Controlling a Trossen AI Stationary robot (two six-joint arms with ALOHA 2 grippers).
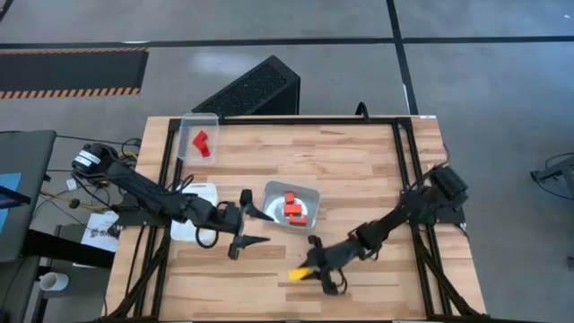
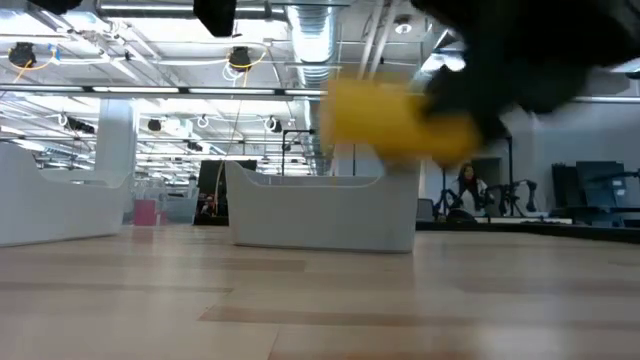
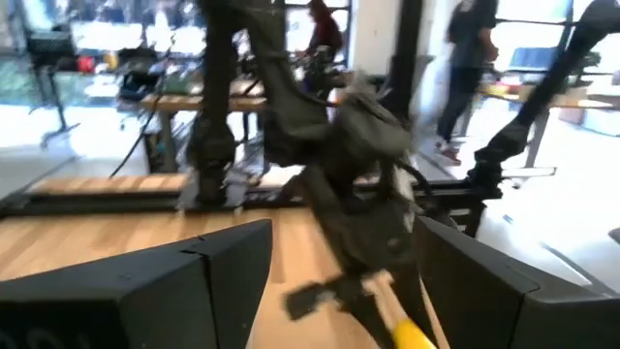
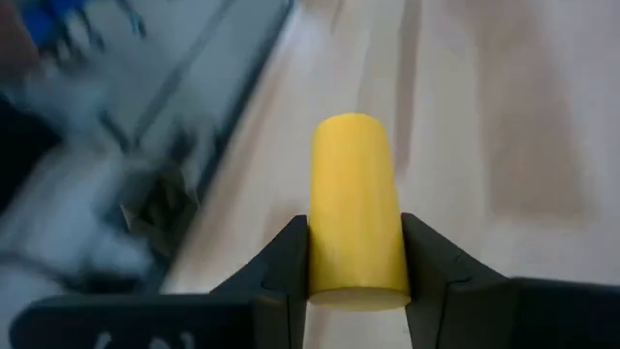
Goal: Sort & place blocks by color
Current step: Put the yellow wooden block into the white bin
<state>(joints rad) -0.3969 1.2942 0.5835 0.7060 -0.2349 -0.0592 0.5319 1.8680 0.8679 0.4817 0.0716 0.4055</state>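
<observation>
The right hand [image 4: 356, 254] is gripping a yellow block [image 4: 356, 208] between its fingers, holding it above the counter [image 1: 359, 170] near the front edge. The left hand [image 1: 254, 224] is hanging released just beside the grey tray [image 1: 309, 194] that is holding orange blocks [image 1: 293, 207].

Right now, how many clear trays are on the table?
1: one at the far left corner with a red block.
</observation>
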